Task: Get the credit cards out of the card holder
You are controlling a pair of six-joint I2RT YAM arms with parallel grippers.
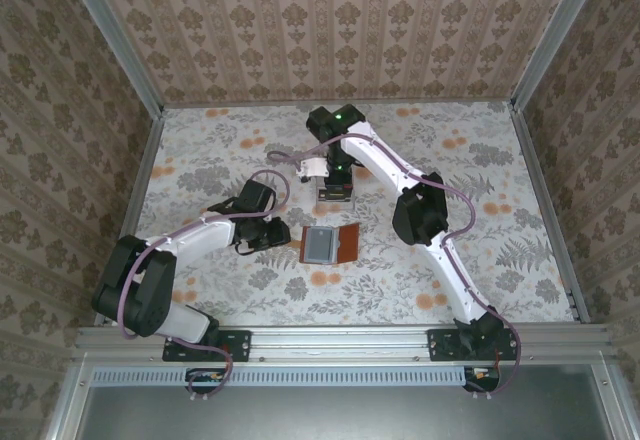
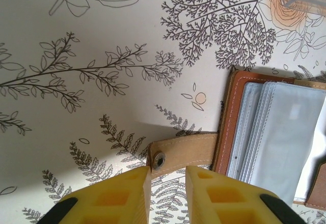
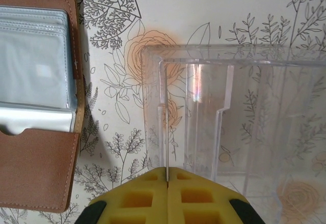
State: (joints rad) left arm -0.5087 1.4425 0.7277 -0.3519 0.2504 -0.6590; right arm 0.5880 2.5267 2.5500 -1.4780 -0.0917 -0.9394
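The card holder [image 1: 347, 243] lies open on the table, brown leather with grey-blue pocket panels [image 3: 30, 61]. Its strap with a snap [image 2: 186, 154] points left, and its end lies just in front of my left gripper [image 2: 167, 170]. That gripper's jaws stand a little apart with nothing between them. My right gripper [image 3: 167, 169] is shut on a thin credit card [image 3: 166, 137], seen edge-on. It hangs over the near left part of the clear tray [image 3: 244, 107], behind the card holder [image 3: 41, 168]. A pale edge [image 3: 35, 118] shows above the brown pocket.
The clear tray [image 1: 337, 198] stands on the flowered tabletop just behind the card holder. Patterned walls close in the back and both sides. There is free table to the left [image 1: 200, 150] and to the right [image 1: 500, 190].
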